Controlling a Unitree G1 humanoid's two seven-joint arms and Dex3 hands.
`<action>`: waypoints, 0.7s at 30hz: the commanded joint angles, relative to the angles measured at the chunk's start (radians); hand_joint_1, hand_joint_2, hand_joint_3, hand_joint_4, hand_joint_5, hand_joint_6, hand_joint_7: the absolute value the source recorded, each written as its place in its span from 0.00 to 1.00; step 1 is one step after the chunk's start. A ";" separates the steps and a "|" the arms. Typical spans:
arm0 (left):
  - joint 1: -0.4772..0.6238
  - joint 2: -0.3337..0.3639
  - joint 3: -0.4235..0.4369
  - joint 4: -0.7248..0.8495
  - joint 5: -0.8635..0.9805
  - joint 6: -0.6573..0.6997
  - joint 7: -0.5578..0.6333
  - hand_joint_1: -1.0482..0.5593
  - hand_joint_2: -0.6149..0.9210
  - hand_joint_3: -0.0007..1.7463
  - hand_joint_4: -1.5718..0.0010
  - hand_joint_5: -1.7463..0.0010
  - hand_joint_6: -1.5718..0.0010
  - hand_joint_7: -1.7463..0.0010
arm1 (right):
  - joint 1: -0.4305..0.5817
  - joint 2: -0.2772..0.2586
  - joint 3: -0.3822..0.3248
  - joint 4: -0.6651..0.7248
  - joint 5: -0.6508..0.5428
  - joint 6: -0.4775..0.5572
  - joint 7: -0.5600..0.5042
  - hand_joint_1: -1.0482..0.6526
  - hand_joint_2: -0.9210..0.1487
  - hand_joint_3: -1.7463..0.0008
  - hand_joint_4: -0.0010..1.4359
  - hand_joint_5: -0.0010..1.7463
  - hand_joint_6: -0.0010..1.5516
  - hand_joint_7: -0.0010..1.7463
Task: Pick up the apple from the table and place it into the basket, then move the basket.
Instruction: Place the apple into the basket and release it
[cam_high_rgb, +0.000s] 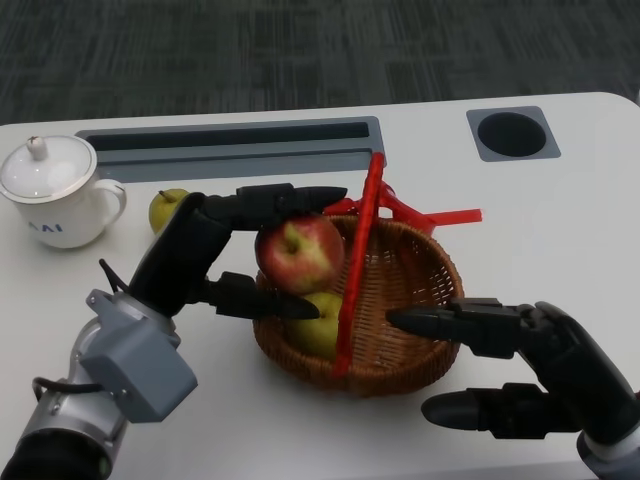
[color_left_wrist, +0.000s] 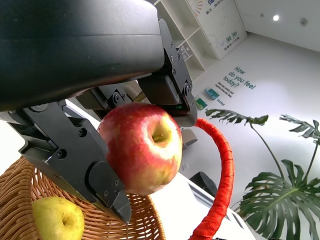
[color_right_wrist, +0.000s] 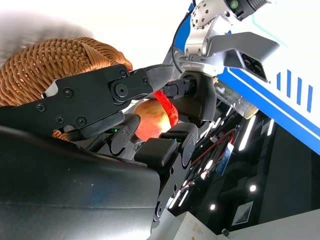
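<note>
The left robot hand (cam_high_rgb: 215, 262) pinches the red apple (cam_high_rgb: 300, 250) between its upper and lower fingers, holding it above the left half of the basket (cam_high_rgb: 420, 290), just left of the red handle (cam_high_rgb: 358, 270); the apple is clear of the basket floor, and the left wrist view confirms firm contact on both sides of the fruit. A yellow-green apple (cam_high_rgb: 318, 322) already lies inside the basket, directly beneath the held one. The right robot hand (cam_high_rgb: 520, 365) is spread and holds nothing; one finger reaches over the basket's right rim and another hangs in the air in front of that rim.

Judgement: the step in hand is the release into the basket. The apple should be lowered further before the fingers part, and set slightly aside of the fruit below, as a drop onto it may cause a bounce or roll over the rim; the handle stands close to the fingertips and should not be struck.

Also noted: a second green apple (cam_high_rgb: 168, 208) and a white lidded cup (cam_high_rgb: 52, 192) stand on the desk, well left of the basket.
</note>
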 joint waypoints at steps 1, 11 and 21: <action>-0.009 0.034 -0.013 -0.017 -0.017 0.018 -0.061 0.49 0.79 0.00 0.61 1.00 0.66 1.00 | 0.004 -0.008 -0.006 -0.012 0.009 0.001 -0.005 0.32 0.00 0.98 0.56 0.00 0.47 0.00; 0.001 0.067 -0.028 -0.027 0.017 0.021 -0.098 0.05 0.91 0.02 0.99 1.00 0.95 1.00 | 0.011 -0.012 -0.004 -0.032 0.007 0.019 -0.003 0.31 0.00 0.97 0.55 0.00 0.47 0.00; 0.013 0.063 -0.019 -0.027 -0.043 -0.034 -0.118 0.10 0.91 0.00 0.95 0.98 0.90 0.99 | 0.016 -0.006 -0.006 -0.042 0.004 0.019 -0.008 0.32 0.00 0.98 0.56 0.00 0.48 0.00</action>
